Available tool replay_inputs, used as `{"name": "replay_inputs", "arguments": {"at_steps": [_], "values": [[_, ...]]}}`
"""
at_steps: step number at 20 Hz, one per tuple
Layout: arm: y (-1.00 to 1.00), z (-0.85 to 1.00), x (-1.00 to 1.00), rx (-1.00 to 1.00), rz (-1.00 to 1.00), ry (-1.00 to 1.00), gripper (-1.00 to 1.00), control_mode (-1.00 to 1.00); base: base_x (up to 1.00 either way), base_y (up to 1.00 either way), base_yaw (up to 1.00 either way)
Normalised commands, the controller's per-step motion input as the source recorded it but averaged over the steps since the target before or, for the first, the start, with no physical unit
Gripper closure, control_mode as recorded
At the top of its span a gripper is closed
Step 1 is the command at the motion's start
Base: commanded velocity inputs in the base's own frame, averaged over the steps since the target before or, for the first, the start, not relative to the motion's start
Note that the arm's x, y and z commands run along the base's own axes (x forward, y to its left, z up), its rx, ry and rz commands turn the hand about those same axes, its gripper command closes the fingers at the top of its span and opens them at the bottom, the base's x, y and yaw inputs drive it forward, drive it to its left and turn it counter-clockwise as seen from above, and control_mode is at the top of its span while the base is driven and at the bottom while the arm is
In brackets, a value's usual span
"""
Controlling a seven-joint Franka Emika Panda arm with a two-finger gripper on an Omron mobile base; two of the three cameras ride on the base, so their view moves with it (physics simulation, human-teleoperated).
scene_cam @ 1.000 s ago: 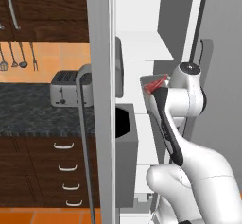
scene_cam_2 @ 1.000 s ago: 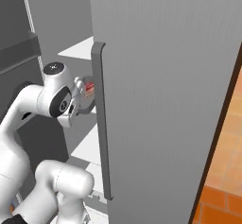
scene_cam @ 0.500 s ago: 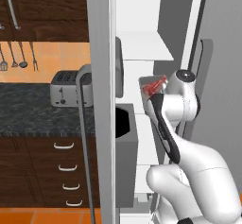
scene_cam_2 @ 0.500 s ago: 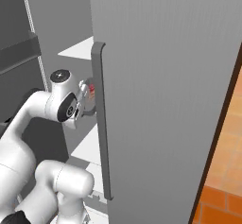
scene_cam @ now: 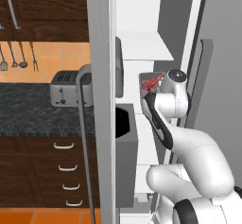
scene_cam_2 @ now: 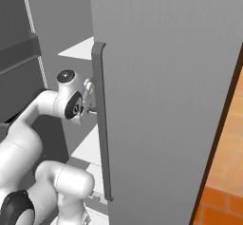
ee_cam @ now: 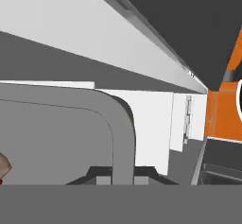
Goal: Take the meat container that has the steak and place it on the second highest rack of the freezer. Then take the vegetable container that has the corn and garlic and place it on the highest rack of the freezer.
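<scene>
Inside the freezer (scene_cam: 156,53), the left base view shows the steak (scene_cam: 152,82) red in its tray (scene_cam: 147,87) at the wrist, just below the white rack (scene_cam: 146,46). Right base view: door edge (scene_cam_2: 99,124) hides the tray. Hand view: grey tray rim (ee_cam: 94,106) up close; finger opening cannot be told. Toaster (scene_cam: 66,88) sits on the surface (scene_cam: 28,114).

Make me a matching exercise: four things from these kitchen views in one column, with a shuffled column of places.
Things:
1. toaster
2. steak
3. hanging utensils
4. drawer handles

Places:
A. on the orange wall above the counter
B. on the dark counter
C. beside the arm's wrist, inside the freezer
D. on the dark wood cabinet below the counter

Pairs: 1-B, 2-C, 3-A, 4-D
</scene>
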Motion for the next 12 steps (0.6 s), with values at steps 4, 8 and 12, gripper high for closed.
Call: {"name": "replay_inputs", "arguments": {"at_steps": [4, 8, 12], "values": [[-0.19, -0.44, 0.34, 0.0, 0.0, 0.0, 1.0, -1.0, 0.0, 0.0, 0.0], [-0.07, -0.52, 0.22, 0.0, 0.0, 0.0, 1.0, -1.0, 0.0, 0.0, 0.0], [0.04, -0.05, 0.17, 0.0, -0.01, -0.04, 1.0, -1.0, 0.0, 0.0, 0.0]]}}
